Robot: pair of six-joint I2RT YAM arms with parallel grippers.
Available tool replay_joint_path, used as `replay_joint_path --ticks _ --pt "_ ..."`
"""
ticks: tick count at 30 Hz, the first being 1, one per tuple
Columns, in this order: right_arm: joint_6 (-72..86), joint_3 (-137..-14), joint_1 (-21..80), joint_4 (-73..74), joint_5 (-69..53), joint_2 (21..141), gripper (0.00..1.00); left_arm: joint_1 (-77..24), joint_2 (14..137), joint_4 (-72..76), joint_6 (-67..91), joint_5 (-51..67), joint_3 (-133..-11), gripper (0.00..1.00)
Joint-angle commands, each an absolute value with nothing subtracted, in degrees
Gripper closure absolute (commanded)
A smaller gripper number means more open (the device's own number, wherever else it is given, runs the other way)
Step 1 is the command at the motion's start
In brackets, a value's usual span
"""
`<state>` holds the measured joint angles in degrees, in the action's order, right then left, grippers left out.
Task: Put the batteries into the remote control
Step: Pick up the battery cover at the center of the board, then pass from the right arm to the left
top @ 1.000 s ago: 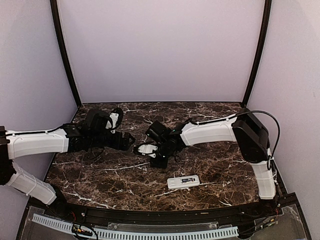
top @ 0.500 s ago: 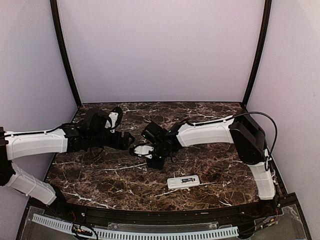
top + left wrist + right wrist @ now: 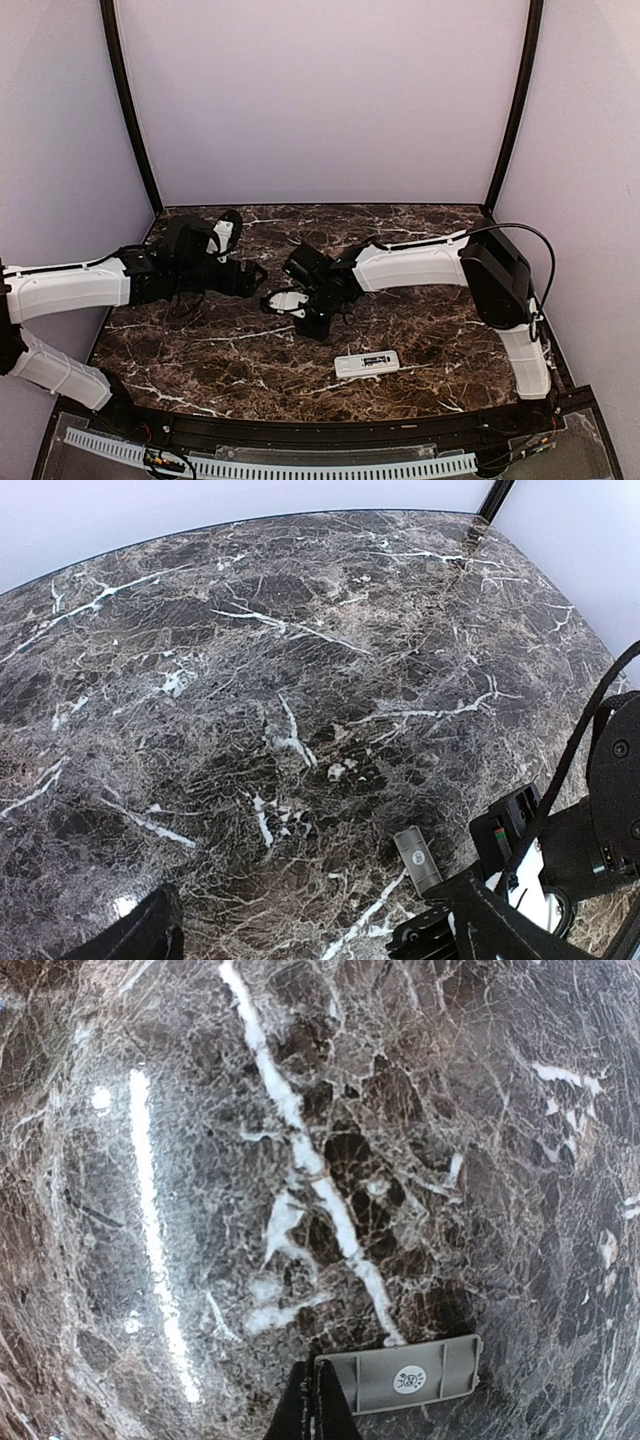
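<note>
The white remote control (image 3: 367,364) lies back-up near the front of the table, with a dark open bay in its middle. I cannot make out any batteries. My right gripper (image 3: 315,325) points down at the table centre. In the right wrist view its fingers (image 3: 320,1400) are shut on the left edge of a flat grey cover piece (image 3: 405,1375) lying on the marble. The cover also shows in the left wrist view (image 3: 417,858). My left gripper (image 3: 255,277) hovers just left of the right one. It is open and empty, its fingers spread at the bottom of the left wrist view (image 3: 310,945).
The dark marble table (image 3: 200,340) has a raised black rim along the front. Black corner posts (image 3: 130,110) stand against the pale walls. The two grippers are close together at the table centre, and the right arm's wrist (image 3: 590,830) fills the left wrist view's right edge.
The right gripper has shifted a little to the left, staying low over the table. The left gripper has hardly moved. The remote has not moved.
</note>
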<state>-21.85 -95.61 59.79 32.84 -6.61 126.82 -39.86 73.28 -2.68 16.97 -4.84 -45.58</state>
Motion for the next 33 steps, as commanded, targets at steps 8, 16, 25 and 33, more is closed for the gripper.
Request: replay_joint_path --ticks 8,16,25,33 --pt "-11.6 -91.0 59.1 39.7 -16.6 113.1 1.0 -39.6 61.8 -4.2 9.3 -7.1 -45.1 0.09" --pt "-8.1 -87.8 58.1 42.4 -28.9 101.1 1.0 -39.8 53.5 -1.1 -5.8 12.1 -42.5 0.18" --pt "-11.1 -91.9 59.5 50.0 -41.2 91.9 1.0 -50.1 54.2 -5.4 -31.4 34.4 -47.2 0.14" --pt "-10.1 -94.0 60.9 50.2 -42.9 91.2 1.0 -54.2 64.5 -9.6 -35.6 33.9 -55.2 0.25"
